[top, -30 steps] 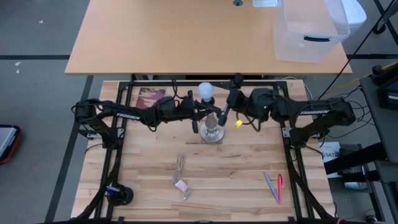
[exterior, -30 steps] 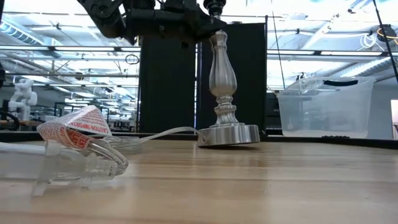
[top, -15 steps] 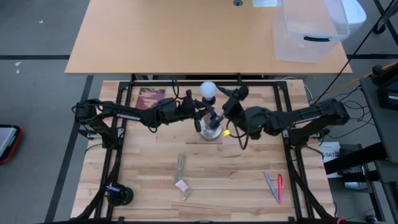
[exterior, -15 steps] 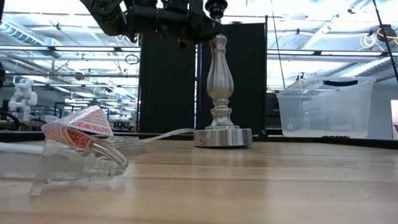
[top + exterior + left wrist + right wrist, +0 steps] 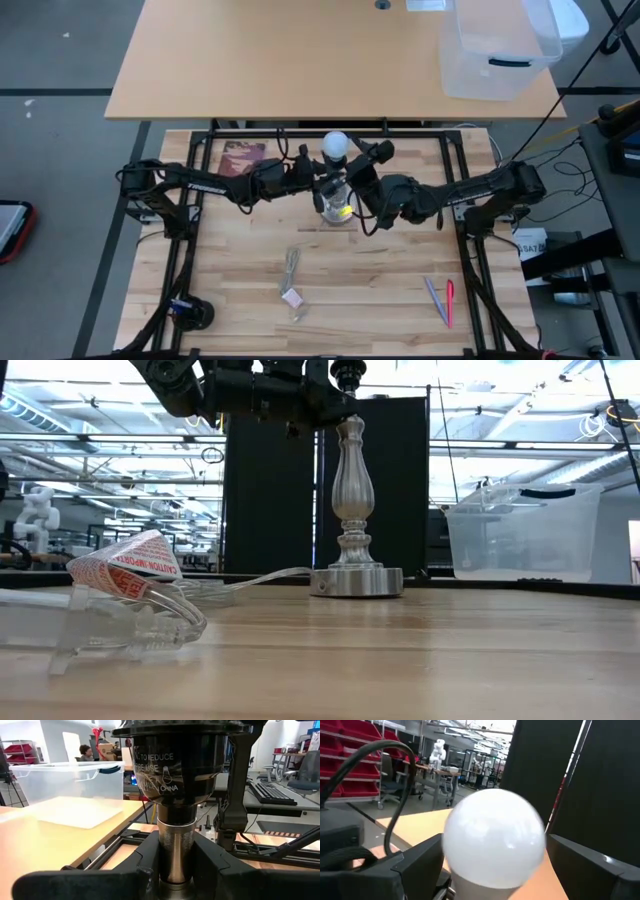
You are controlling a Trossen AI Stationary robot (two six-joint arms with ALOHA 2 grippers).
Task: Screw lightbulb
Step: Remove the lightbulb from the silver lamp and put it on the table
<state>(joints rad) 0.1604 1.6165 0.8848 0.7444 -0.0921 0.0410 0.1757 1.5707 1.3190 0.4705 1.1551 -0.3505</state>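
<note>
Upper centre of high view: small white frosted lightbulb atop silver stand
Left gripper: clamped on stand's post
Right gripper: spread wide around globe
Progress: seated, tightening probably left

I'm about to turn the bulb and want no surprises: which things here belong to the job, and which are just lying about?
In the job:
- lightbulb
- lamp stand
- left gripper, clamped on the stand's post
- right gripper, open around the bulb

Lying about:
- plug and cord
- pens
- clear plastic bin
- reddish card
</note>
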